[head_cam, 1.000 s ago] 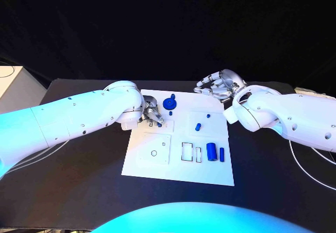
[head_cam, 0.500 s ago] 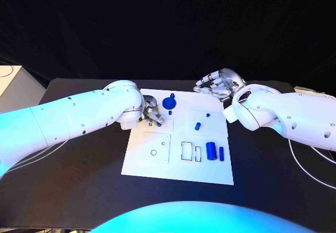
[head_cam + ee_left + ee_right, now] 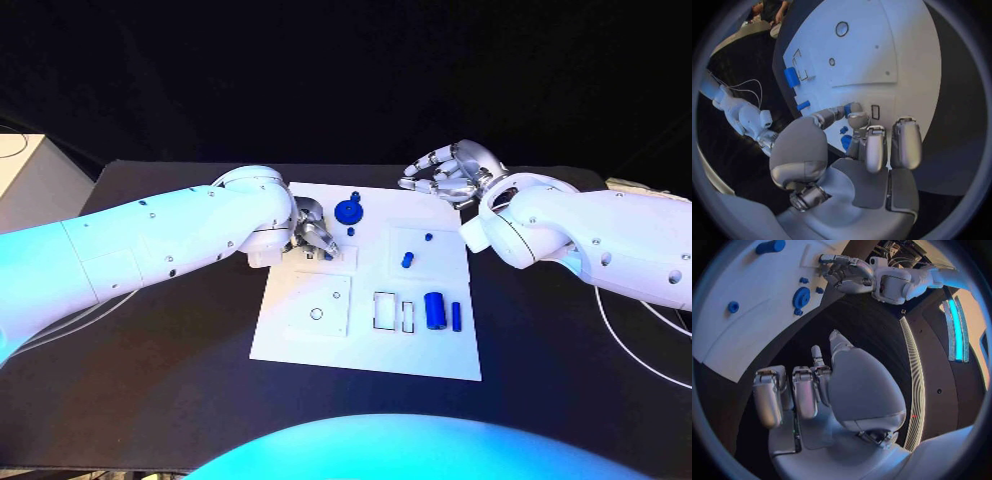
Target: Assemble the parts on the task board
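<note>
Little differs from a second ago: both hands stay put. The left hand (image 3: pixel 315 240) still pinches a small blue part (image 3: pixel 848 109) at the board's (image 3: pixel 325 345) ten o'clock; the part is mostly hidden. The right hand (image 3: pixel 450 173) hovers at one o'clock, fingers curled, holding nothing. The counter (image 3: pixel 173 380) is black.

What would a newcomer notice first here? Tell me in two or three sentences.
The white task board in the middle of the black table draws the eye first, dotted with small blue parts such as the round blue disc near its far edge. The left hand is above the board's far left part, a small blue piece at its fingertips. The right hand hangs by the far right corner, holding nothing.
</note>
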`<state>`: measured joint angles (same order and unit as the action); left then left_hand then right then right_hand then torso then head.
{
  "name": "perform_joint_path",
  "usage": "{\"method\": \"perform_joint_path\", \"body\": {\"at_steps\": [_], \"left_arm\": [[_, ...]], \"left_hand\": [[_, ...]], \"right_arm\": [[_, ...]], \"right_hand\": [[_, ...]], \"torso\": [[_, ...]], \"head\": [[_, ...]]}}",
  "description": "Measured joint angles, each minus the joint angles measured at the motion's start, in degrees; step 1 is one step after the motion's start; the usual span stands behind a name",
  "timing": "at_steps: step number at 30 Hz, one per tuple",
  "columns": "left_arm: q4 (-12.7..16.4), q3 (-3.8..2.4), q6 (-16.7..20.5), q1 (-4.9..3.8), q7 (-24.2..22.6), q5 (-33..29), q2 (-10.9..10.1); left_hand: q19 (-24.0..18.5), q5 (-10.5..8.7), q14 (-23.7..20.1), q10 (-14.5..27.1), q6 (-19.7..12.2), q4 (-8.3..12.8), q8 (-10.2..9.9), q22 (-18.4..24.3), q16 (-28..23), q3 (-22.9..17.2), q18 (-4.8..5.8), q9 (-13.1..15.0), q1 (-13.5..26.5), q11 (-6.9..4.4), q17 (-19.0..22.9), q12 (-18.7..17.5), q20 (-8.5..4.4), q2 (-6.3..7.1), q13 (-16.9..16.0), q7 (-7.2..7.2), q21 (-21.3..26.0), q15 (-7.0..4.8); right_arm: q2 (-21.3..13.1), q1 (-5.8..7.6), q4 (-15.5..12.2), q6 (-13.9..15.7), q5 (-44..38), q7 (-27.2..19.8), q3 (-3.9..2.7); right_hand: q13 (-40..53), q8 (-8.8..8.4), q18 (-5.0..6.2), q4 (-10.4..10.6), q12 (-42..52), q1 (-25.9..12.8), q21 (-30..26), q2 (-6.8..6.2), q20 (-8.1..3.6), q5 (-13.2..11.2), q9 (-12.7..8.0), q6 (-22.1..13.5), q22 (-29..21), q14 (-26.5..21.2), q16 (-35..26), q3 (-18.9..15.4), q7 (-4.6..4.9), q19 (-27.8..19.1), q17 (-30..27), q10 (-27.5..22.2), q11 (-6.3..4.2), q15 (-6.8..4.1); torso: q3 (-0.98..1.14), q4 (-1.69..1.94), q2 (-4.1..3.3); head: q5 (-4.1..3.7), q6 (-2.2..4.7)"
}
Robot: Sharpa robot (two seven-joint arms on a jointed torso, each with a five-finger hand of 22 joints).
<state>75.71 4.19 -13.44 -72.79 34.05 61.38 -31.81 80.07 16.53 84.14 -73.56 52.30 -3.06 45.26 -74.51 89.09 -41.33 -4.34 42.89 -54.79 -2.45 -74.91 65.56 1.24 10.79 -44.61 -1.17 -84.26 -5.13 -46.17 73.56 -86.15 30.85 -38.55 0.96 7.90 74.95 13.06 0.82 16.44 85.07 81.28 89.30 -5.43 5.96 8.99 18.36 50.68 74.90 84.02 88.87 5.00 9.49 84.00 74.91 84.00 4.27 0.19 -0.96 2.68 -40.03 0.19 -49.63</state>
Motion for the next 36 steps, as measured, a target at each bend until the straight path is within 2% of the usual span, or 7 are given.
{"method": "perform_joint_path", "body": {"at_steps": [8,17,22,25,30,33,36], "left_arm": [[0.0,0.07,0.1,0.07,0.0,0.1,-0.3],[0.3,0.10,0.3,0.16,-0.1,0.3,-0.7],[0.8,0.04,0.3,0.26,0.0,0.5,-1.2],[1.3,-0.06,0.3,0.35,0.0,0.6,-1.7],[2.3,-0.30,0.4,0.40,0.1,0.7,-2.5],[3.0,-0.65,0.5,0.40,0.1,0.8,-2.9],[3.8,-1.19,0.6,0.40,0.1,0.8,-3.4]], "left_hand": [[0.0,-0.19,0.0,0.0,0.9,-3.8,-0.1,-0.1,0.0,6.3,0.00,-0.4,0.5,-0.02,0.0,0.0,0.00,0.54,0.0,0.42,0.0,0.00],[0.0,-0.22,0.0,0.0,0.9,-5.1,-0.1,0.0,0.0,8.5,0.00,-0.5,0.5,-0.01,0.0,0.0,0.00,0.54,0.1,0.39,0.0,0.00],[0.0,-0.68,0.0,0.0,1.2,-7.7,-0.1,-0.2,0.0,12.3,0.00,-0.6,0.9,-0.01,0.0,0.2,0.00,0.91,0.1,0.28,0.0,0.01],[0.0,-2.01,0.0,0.0,1.2,-9.1,-0.1,-0.2,0.0,14.0,0.00,-0.6,0.9,-0.01,0.0,0.2,0.00,0.91,0.1,0.28,0.0,0.01],[0.0,-8.66,0.0,0.0,1.1,-13.2,-0.1,-0.2,0.0,18.1,0.00,-0.7,-0.1,-0.01,0.0,0.3,0.00,0.87,0.0,0.28,0.0,0.01],[0.0,-10.32,0.0,0.0,1.1,-13.6,-0.1,-0.3,0.0,19.2,0.00,-0.7,-0.1,-0.01,0.0,0.4,0.00,0.82,0.0,0.28,0.0,0.01],[0.0,-10.32,0.0,0.0,1.1,-13.6,-0.1,-0.3,0.0,19.2,0.00,-0.7,-0.1,-0.01,0.0,0.5,0.00,0.82,0.1,0.28,0.0,0.01]], "right_arm": [[-0.1,0.00,0.0,0.0,0.0,0.0,0.00],[-0.1,0.00,0.0,0.0,0.1,-0.1,0.00],[-0.1,-0.02,0.0,0.0,0.1,-0.1,0.00],[-0.1,-0.05,0.0,0.0,0.1,-0.1,0.00],[-0.1,-0.11,0.1,0.0,0.1,-0.1,0.00],[-0.1,-0.14,0.1,0.0,0.1,-0.1,0.00],[-0.1,-0.17,0.1,0.0,0.1,-0.1,0.00]], "right_hand": [[0.0,0.00,0.00,0.0,0.0,-0.7,-0.2,0.07,0.00,0.0,0.0,0.0,0.0,0.0,0.0,0.0,0.00,0.0,0.0,0.0,0.00,0.00],[0.0,0.00,0.00,0.0,0.0,-0.7,-0.2,0.08,0.00,-0.3,0.0,0.0,0.0,0.0,-0.2,0.0,-0.01,0.0,0.0,0.0,0.00,0.00],[0.0,0.35,0.00,0.0,0.0,-2.1,-0.5,0.37,0.00,-1.9,0.0,-0.4,0.0,0.0,-0.2,0.0,-0.06,0.0,0.0,0.0,0.00,0.00],[0.0,0.35,0.00,0.0,0.0,-2.0,-0.5,0.37,0.00,-2.2,0.0,-0.4,0.0,0.0,-0.2,0.0,-0.06,0.0,0.0,0.0,0.00,0.00],[0.0,0.35,0.00,0.0,0.0,-2.5,-0.5,0.38,0.00,-2.5,0.0,-0.4,0.0,0.0,-0.2,0.0,-0.06,0.0,0.0,0.0,0.00,0.00],[0.0,0.35,0.00,0.0,0.0,-2.5,-0.5,0.38,0.00,-2.5,0.0,-0.4,0.0,0.0,-0.2,0.0,-0.06,0.0,0.0,0.0,0.00,0.00],[0.0,0.35,0.00,0.0,0.0,-2.7,-0.5,0.60,0.00,-2.5,0.0,-0.4,0.0,0.0,-0.2,0.0,-0.06,0.0,0.0,0.0,0.00,0.00]], "torso": [[-0.03,-0.03,-0.02],[-0.03,-0.03,-0.01],[-0.03,-0.03,0.02],[-0.03,-0.04,0.02],[-0.01,-0.04,0.04],[-0.01,-0.04,0.04],[-0.01,-0.03,0.03]], "head": [[-0.02,0.02],[-0.09,0.13],[-0.10,0.20],[-0.12,0.26],[-0.12,0.37],[-0.16,0.43],[-0.18,0.46]]}}
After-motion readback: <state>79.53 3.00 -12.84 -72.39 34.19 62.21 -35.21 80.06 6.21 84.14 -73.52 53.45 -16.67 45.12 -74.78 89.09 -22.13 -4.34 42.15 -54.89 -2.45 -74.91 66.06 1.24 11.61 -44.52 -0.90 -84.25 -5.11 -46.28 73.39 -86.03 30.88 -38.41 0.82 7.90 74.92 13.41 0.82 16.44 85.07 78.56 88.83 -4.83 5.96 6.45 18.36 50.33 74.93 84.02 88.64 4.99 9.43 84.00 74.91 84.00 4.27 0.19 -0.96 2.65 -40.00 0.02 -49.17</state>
